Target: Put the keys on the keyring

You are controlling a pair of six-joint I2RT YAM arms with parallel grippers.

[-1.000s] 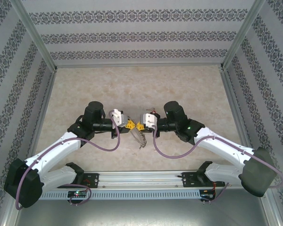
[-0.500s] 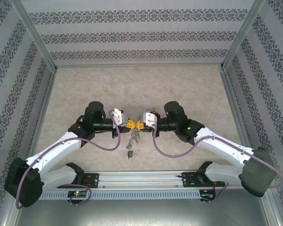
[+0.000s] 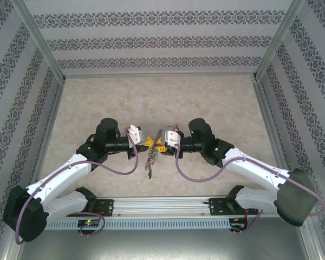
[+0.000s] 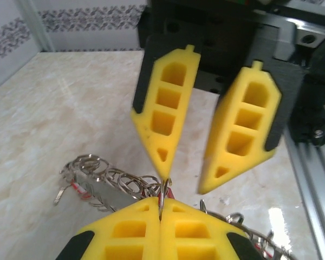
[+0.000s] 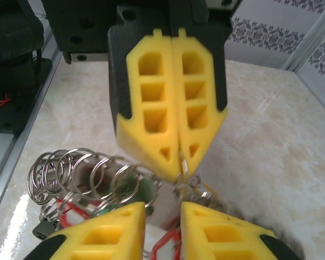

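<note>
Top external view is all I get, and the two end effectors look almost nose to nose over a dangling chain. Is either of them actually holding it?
Observer: Yes. In the left wrist view, the left end effector is shut, with a thin wire of the keyring pinched between its fingertips.
Visitor: And the other one?
Observer: The right end effector is open. Its yellow fingers stand apart, and one tip is right beside the pinched wire.
Visitor: Is the chain just plain links?
Observer: No. The right wrist view shows a row of small silvery split rings, with a red tag and a green tag among them.
</note>
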